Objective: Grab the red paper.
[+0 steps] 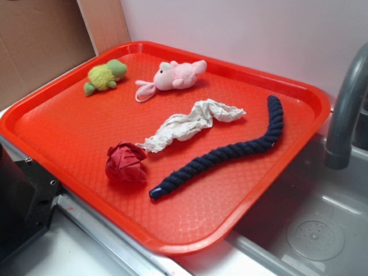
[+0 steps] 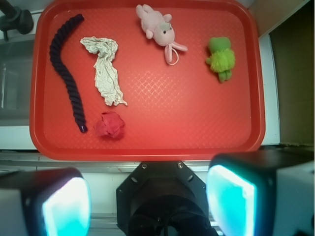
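Ahead of the claw (image 2: 147,196) and a little to its left, on the orange-red tray (image 2: 197,128), sits the red paper (image 2: 109,125). It is a dark crimson wad, wrinkled and folded over itself in rose-like layers, clearly deeper in colour than the tray beneath it. Its shape is roughly round, so it has no clear long axis and points no particular way; in the exterior view its creased folds (image 1: 125,163) face upward and toward the tray's middle.

Just left of the paper from the claw's view lies the near end of a dark blue rope (image 2: 66,73), which runs away along the tray's left side. Just beyond the paper, a white crumpled tissue strip (image 2: 106,69) stretches away from the claw. Farther off lie a pink plush toy (image 2: 160,29) and, to the right, a green plush toy (image 2: 220,58).

The claw hangs short of the tray's near rim, fingers (image 2: 231,201) spread wide, gripping nothing.
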Robot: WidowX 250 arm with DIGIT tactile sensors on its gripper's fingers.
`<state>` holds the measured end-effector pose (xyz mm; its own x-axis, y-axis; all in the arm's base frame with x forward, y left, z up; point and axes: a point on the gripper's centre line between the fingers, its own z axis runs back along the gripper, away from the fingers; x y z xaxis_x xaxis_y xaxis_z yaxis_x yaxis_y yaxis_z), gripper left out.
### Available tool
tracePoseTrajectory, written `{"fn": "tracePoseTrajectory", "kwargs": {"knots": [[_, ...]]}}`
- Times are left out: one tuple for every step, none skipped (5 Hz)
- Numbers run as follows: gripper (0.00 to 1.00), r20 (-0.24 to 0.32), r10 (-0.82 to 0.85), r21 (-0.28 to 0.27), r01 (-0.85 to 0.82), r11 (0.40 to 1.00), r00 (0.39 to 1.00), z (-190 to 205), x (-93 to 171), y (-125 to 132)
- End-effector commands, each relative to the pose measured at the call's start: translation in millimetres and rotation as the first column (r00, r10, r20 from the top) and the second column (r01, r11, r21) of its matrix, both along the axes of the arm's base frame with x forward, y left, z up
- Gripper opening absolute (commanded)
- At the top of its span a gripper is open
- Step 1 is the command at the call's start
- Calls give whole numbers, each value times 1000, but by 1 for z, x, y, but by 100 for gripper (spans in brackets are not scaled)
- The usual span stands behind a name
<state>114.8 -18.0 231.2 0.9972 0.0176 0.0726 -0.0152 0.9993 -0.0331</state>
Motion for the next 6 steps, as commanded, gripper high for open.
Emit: {"fn": "tracePoseTrajectory", "kwargs": {"knots": [[100, 58, -471, 88, 465, 881, 880, -13, 16, -13], [100, 80, -673, 87, 667, 740, 735, -25, 16, -24], [100, 101, -832, 87, 829, 553, 545, -41, 19, -31], [100, 119, -917, 81, 916, 392, 382, -59, 25, -32], [100, 90, -937, 87, 934, 346, 339, -85, 32, -40], [100, 86, -948, 71, 947, 312, 306, -110, 33, -45]]}}
